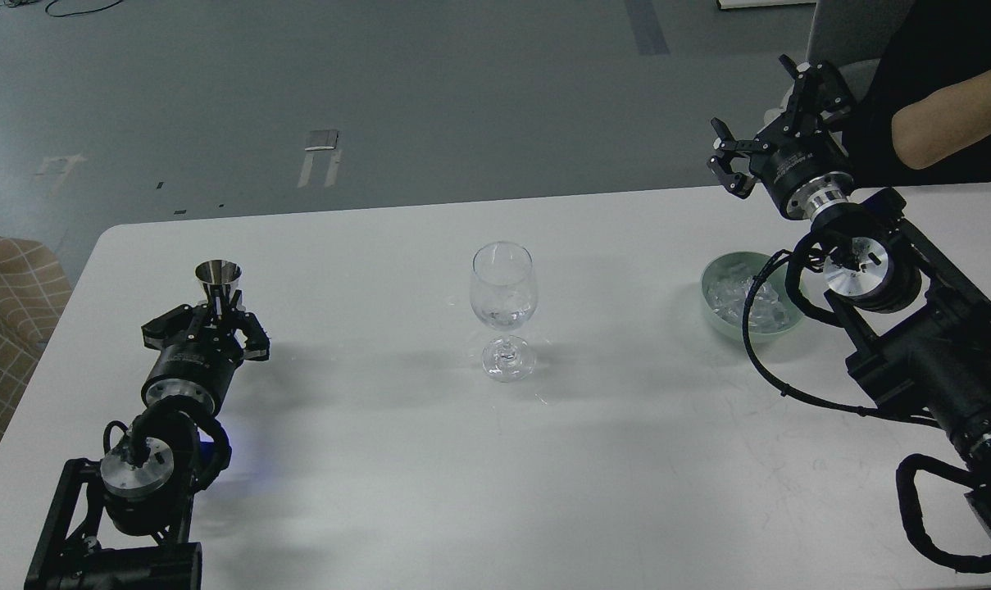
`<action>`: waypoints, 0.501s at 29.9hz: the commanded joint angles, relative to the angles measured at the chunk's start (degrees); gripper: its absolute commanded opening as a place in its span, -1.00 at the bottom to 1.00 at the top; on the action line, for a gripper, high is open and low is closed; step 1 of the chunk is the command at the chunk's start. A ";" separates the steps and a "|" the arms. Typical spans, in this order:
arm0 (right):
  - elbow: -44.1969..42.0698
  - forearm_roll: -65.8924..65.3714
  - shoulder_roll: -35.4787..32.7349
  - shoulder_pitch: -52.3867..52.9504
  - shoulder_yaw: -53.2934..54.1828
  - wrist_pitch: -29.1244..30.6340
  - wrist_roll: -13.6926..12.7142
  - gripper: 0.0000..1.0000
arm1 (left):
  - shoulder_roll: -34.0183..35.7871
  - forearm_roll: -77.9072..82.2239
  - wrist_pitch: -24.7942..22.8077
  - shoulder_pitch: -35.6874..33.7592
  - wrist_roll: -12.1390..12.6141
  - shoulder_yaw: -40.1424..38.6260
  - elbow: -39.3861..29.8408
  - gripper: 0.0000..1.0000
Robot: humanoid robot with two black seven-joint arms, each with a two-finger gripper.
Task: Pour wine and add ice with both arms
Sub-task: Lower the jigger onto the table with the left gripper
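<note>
Standing upright on the white table (380,459), the wine glass (503,307) is at the centre. The left gripper (216,315) has its fingers clamped on a small metal cup (218,279). The right gripper (770,123) hangs raised, fingers apart, behind the green bowl (712,287) holding the ice (733,299).

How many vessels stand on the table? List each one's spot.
2: a wine glass mid-table, and an ice bowl right, partly behind the right arm.
</note>
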 commanded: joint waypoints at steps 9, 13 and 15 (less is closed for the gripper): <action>-0.10 -0.08 0.06 0.00 -0.09 0.00 0.08 1.00 | 0.00 0.36 -0.02 -0.08 -0.10 0.04 0.00 0.59; -0.19 -0.08 0.15 0.18 0.00 0.00 0.08 1.00 | 0.00 0.36 0.07 0.01 -0.10 0.21 0.00 0.49; -0.27 -0.08 0.15 0.18 0.00 0.00 0.08 1.00 | 0.00 0.45 -0.02 -0.08 -0.10 0.30 0.00 0.29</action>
